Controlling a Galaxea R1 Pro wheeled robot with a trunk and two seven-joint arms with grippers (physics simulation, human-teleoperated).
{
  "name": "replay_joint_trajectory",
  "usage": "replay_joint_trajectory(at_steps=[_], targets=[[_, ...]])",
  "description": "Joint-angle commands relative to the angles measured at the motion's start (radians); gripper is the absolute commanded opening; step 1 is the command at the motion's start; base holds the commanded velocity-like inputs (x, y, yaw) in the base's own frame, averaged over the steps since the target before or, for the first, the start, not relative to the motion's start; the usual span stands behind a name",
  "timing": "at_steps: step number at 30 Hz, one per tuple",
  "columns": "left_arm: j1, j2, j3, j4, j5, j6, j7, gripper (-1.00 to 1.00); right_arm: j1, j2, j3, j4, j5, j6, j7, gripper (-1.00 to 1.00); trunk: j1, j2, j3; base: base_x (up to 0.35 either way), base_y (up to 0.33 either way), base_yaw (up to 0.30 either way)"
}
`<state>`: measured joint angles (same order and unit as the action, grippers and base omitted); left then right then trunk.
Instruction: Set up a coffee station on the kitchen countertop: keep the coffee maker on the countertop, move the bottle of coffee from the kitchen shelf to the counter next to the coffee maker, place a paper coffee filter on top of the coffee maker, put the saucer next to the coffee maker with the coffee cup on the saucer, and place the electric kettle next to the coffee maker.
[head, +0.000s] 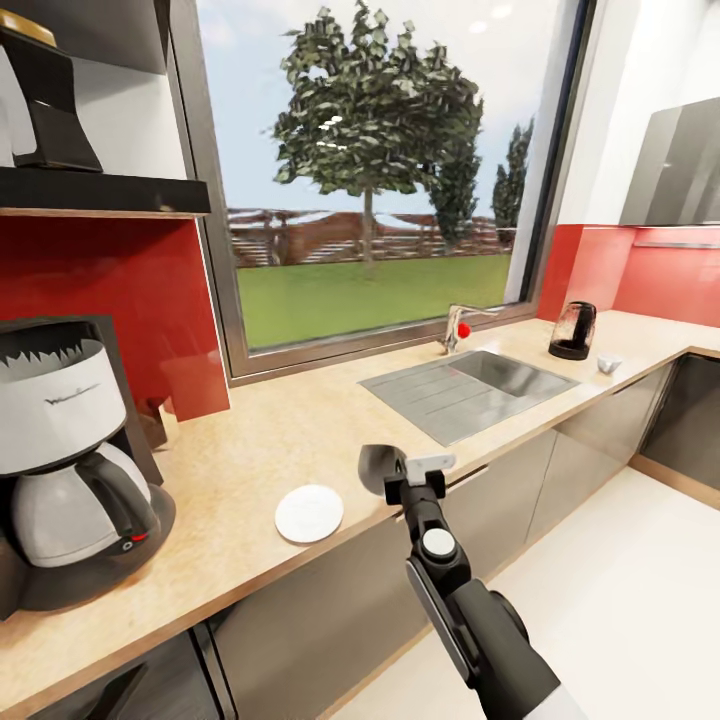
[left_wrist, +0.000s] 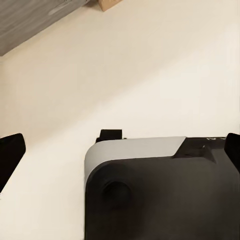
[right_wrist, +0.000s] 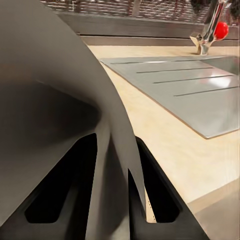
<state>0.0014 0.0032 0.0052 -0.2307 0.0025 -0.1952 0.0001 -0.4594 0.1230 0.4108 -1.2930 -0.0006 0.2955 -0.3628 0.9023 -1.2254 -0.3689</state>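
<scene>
The dark coffee cup (head: 378, 468) is pinched in the right gripper (head: 400, 478) above the beige countertop (head: 250, 450), near the white saucer (head: 309, 513). Coffee maker (head: 70, 460) stands left; sink (head: 470, 390), kettle (head: 573, 331), window (head: 380, 160) beyond. Left gripper's (left_wrist: 120, 150) fingers spread wide.

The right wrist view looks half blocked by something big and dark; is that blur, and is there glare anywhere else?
Right wrist view: the dark coffee cup sits so close between the fingers that it looms large and soft-edged; the sink drainboard behind shows pale sheen. Head view: even daylight from the window, a glossy red backsplash. Left wrist view: flat light, faint shadows on the floor.
</scene>
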Motion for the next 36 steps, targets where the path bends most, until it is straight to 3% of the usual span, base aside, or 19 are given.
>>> replay_joint_trajectory(at_steps=[1,4,10,12,13,19,36], targets=[[0.000,0.001,0.000,-0.001,0.000,-0.005,0.000,1.00,-0.001,0.000,0.002,-0.003,-0.004,0.005,-0.004,-1.00,0.000,-0.001,-0.001,-0.004,-0.002,0.000],[0.000,0.009,0.001,-0.001,0.000,-0.020,-0.001,1.00,0.000,-0.001,0.002,-0.007,-0.004,0.005,-0.004,-1.00,0.000,-0.001,-0.001,-0.003,-0.001,0.000],[0.000,0.061,0.005,0.000,0.001,-0.035,-0.048,1.00,0.001,-0.002,0.001,-0.016,-0.004,0.006,-0.005,-1.00,0.000,-0.001,-0.001,0.000,0.000,0.000],[0.000,0.076,0.011,0.000,0.001,-0.035,-0.076,1.00,0.001,-0.003,0.001,-0.027,-0.004,0.007,-0.005,-1.00,0.000,-0.001,-0.001,0.000,0.000,0.000],[0.000,0.105,0.054,0.004,0.001,-0.036,-0.152,1.00,0.001,-0.005,-0.001,-0.055,-0.004,0.010,-0.005,-1.00,0.000,-0.001,-0.001,0.000,0.000,0.000],[0.000,0.125,0.121,0.024,-0.002,-0.046,-0.213,1.00,0.002,-0.006,-0.001,-0.078,-0.004,0.011,-0.006,-1.00,0.000,-0.001,-0.001,0.000,0.000,0.000],[0.000,0.132,0.136,0.039,0.000,-0.073,-0.221,1.00,0.002,-0.005,0.002,-0.088,-0.004,0.011,-0.007,-1.00,0.000,-0.001,-0.001,0.017,-0.040,0.158]])
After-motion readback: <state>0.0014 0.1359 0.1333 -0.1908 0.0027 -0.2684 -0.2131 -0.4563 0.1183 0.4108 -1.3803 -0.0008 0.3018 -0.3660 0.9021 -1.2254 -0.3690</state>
